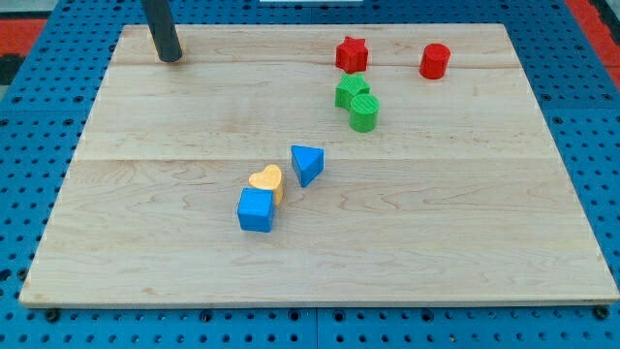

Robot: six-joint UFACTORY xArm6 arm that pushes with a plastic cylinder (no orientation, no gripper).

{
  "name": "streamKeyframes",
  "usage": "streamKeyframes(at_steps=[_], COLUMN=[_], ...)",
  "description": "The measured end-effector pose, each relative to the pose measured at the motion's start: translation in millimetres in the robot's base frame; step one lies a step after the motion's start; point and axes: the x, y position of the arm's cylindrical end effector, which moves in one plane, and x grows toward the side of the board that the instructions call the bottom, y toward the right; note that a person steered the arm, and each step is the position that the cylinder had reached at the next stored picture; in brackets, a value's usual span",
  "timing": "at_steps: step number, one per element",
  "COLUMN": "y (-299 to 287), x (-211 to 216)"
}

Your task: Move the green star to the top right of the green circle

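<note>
The green star [351, 91] lies on the wooden board in the upper right part of the view. The green circle [364, 112] sits just below and slightly right of it, touching it. My tip [170, 57] rests at the board's top left, far to the left of both green blocks, touching no block.
A red star [351, 53] sits just above the green star. A red cylinder [435, 61] is at the top right. A blue triangle [307, 164], a yellow heart [266, 180] and a blue cube [256, 209] cluster near the middle. The board's edge [320, 302] runs along the bottom.
</note>
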Motion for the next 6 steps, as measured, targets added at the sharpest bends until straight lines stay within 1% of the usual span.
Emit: streamKeyframes(at_steps=[2,3,4,5,6], y=[13.5,83.8,177.5,223.8,287.1], x=[0.3,11.5,9.0,46.4,46.8])
